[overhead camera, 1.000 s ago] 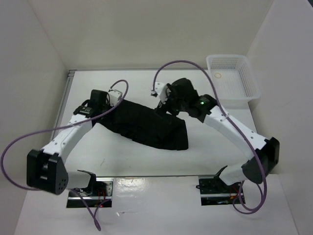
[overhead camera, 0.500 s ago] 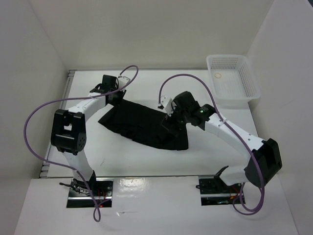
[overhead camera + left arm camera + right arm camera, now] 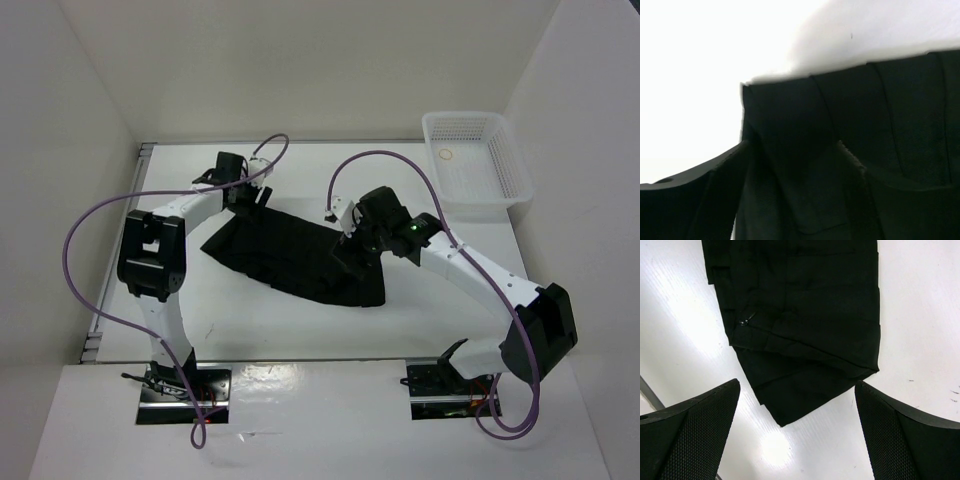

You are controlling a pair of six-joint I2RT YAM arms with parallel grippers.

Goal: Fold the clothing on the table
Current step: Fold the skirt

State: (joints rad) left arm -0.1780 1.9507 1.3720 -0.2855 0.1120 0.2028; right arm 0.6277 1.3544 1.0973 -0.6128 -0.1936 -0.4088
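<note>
While hovering above skirt (image 3: 300, 255), right tool (image 3: 796, 385) spread wide, empty, left tool (image 3: 257, 193) at far corner, grip unclear.

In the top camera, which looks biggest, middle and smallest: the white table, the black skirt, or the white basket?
1. the large flat white tabletop
2. the black pleated fabric skirt
3. the white plastic mesh basket

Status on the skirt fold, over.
Left end effector open at far edge of black pleated fabric skirt. Right end effector open above it. Skirt spread on white table; nothing obstructing.
</note>
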